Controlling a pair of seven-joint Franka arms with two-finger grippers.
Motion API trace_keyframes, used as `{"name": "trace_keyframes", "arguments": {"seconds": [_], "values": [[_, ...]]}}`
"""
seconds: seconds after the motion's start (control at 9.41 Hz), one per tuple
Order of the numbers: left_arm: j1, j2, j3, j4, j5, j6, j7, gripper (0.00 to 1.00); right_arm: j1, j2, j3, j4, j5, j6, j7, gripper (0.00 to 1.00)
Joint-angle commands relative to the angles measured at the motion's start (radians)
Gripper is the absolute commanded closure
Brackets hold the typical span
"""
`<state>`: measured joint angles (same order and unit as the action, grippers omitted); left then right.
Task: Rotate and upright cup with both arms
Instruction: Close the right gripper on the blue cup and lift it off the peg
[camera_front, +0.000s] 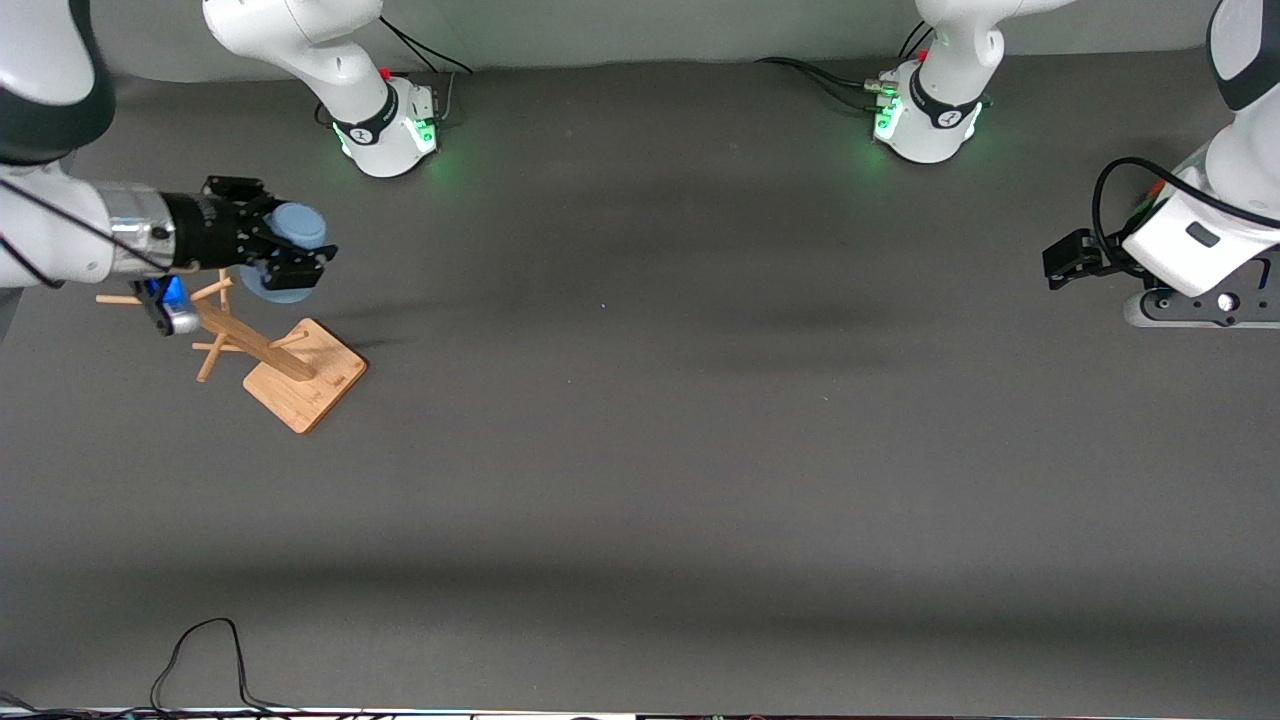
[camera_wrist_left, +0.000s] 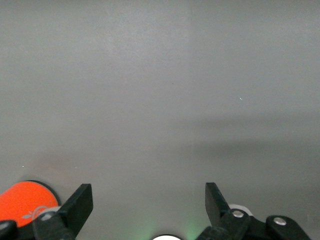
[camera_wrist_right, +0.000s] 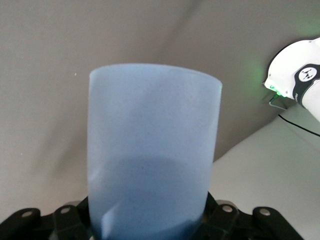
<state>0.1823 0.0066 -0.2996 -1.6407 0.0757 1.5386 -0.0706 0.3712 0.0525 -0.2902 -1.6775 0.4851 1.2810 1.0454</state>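
Over the rack (camera_front: 270, 345) at the right arm's end of the table, the right gripper (camera_front: 285, 262) is clamped on the cup (camera_front: 287, 262), holding it in the air on its side. At the other end, the left gripper (camera_wrist_left: 149, 200) waits above bare table, fingers (camera_wrist_left: 80, 202) spread wide, holding nothing.

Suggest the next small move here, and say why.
Probably the right pincer should carry the cup away from the rack toward mid-table. It is shut on the cup, in the air over the rack's pegs, while the left pincer waits open above bare table at the left arm's end, too distant for any handover yet.
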Motion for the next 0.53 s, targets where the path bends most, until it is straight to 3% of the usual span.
{"name": "trace_keyframes", "arguments": {"seconds": [0.0,0.42], "values": [[-0.006,-0.001,0.000,0.001,0.015,-0.005,-0.012,0.00,0.090,0.054,-0.007,0.079,0.030,0.052,0.021,0.53],[-0.001,-0.001,0.000,0.001,0.027,-0.003,-0.009,0.00,0.274,0.292,-0.007,0.247,0.151,0.291,0.022,0.53]]}}
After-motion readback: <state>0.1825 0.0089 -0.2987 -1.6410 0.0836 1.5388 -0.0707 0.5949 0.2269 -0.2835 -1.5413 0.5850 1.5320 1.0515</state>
